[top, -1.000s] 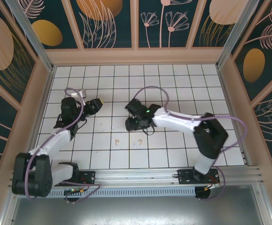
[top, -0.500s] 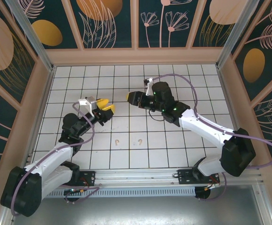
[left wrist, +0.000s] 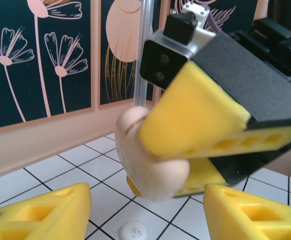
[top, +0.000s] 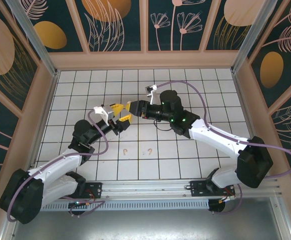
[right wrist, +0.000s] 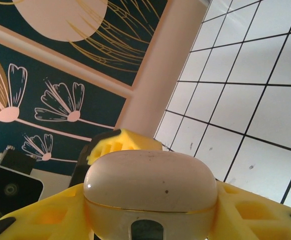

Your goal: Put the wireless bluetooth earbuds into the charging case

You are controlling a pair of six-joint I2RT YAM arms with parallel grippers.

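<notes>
Earbuds (top: 126, 150) (top: 150, 150): two pale curved pieces lying loose on the white tiled surface (top: 195, 85), side by side but apart, in the near rows between the two arm bases; neither is touched by anything.

Case (right wrist: 150, 187): pale rounded shell, held clear of the surface and well apart from the earbuds; the right jaws are clamped on it, one yellow finger pressing each side; the seam around the shell reads as closed, so the lid appears shut.

Left jaws: apart and holding nothing; in the left wrist view the case (left wrist: 150, 165) hangs just ahead of the two spread fingers (left wrist: 45, 212); whether either finger touches it cannot be told.

Arms: in the top view the right arm (top: 210, 135) and the left arm (top: 60, 162) meet jaw to jaw above the middle of the surface, farther from the bases than the earbuds.

Progress, as a judgement: early stage; the case is secured, and no earbud is lifted or seated.

Remaining: open the lid, probably with the left jaws; collect each earbud; seat both in their wells; close the lid.
</notes>
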